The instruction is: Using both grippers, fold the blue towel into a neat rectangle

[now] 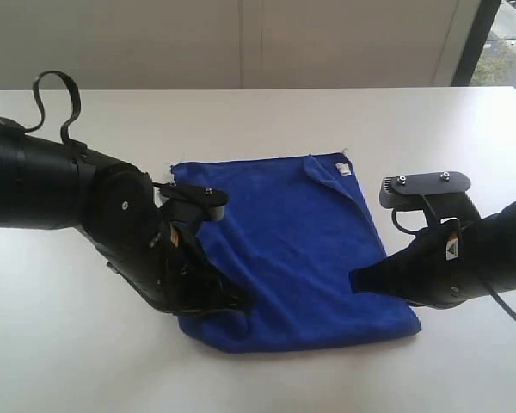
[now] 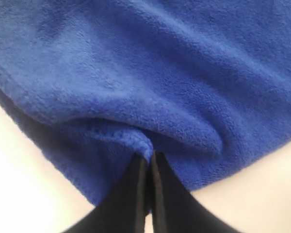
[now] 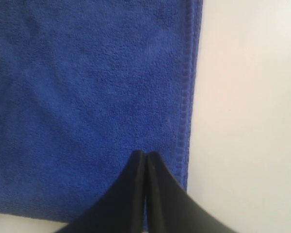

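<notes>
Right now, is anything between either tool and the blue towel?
Nothing visible. The left tool is pinched on a bunched edge of the blue towel; the right tool, shut, hovers above it beside its stitched edge.

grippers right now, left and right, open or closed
left gripper: closed, pinching a bunched fold of the blue towel
right gripper: closed, tips above the towel beside its stitched edge, holding nothing

Fleecy matt blue towel (image 1: 292,249) (smooth wht table (image 1: 267,120))
</notes>
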`<state>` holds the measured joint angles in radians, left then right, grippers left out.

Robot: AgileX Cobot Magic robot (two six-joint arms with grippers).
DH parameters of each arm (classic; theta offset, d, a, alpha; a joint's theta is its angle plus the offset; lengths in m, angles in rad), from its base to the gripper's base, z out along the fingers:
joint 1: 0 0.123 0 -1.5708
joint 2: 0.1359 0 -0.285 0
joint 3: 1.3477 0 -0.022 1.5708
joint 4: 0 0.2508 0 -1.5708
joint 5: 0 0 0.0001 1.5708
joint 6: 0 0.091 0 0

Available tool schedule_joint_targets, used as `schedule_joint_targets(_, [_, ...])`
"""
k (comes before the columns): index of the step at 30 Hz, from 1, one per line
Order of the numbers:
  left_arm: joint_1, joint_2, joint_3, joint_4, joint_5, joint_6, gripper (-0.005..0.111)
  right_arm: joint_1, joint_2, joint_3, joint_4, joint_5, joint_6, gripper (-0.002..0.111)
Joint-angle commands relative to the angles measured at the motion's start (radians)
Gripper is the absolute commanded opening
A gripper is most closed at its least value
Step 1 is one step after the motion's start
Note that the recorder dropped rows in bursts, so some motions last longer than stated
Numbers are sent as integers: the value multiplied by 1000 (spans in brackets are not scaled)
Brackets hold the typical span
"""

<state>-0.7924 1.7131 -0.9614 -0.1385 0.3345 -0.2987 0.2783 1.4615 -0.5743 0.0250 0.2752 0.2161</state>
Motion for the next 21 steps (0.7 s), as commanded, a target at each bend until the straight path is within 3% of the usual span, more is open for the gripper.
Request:
schedule_joint_targets(1, [-18,-20,6,-10,54,-8,0,0,-4,5,-2,-8,-11,0])
schedule_joint_targets(21, [-18,-20,6,16,159,-30,0,0,-4,5,-2,-5,-12,0])
